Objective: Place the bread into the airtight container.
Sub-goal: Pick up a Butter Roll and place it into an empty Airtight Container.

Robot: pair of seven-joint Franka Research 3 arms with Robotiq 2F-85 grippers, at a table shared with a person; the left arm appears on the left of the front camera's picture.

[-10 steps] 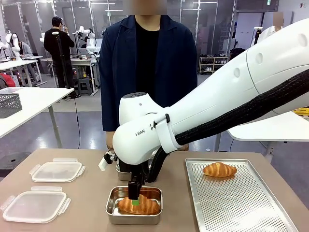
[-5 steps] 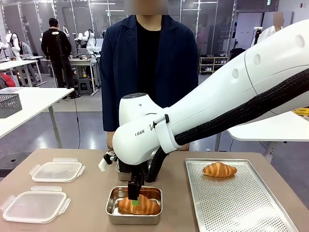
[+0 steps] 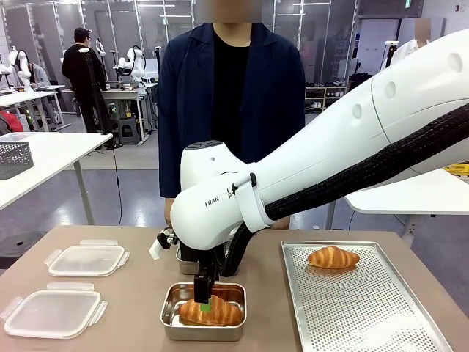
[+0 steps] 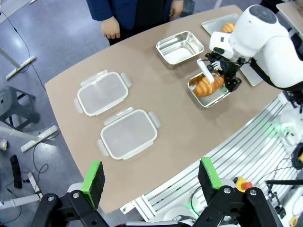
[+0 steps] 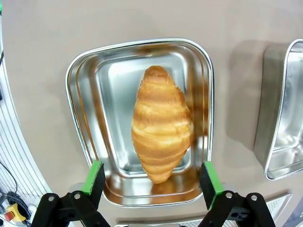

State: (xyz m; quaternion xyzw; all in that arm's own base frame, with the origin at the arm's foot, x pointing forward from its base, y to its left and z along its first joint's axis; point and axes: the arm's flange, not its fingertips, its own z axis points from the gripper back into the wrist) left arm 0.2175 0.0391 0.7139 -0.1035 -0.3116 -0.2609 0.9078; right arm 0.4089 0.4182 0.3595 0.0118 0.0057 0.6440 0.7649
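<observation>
Left claw (image 4: 150,176) hangs high over the table's near edge, green pads spread wide with nothing between them; on the table's left lie two clear plastic lids, the far lid (image 3: 86,259) and the near lid (image 3: 53,313), close together but not touching; near the middle sits a steel container (image 3: 167,317) with a croissant (image 3: 227,314) lying flat on its bottom; the right claw (image 3: 205,302) points straight down at that croissant, jaws wide open to either side of it, pads clear of the bread in the right wrist view; just behind stands a second steel container (image 4: 180,47), empty; to the right lies a perforated tray (image 3: 366,308) with another croissant (image 3: 333,257) at its far end; a person (image 3: 231,110) stands at the far side.
</observation>
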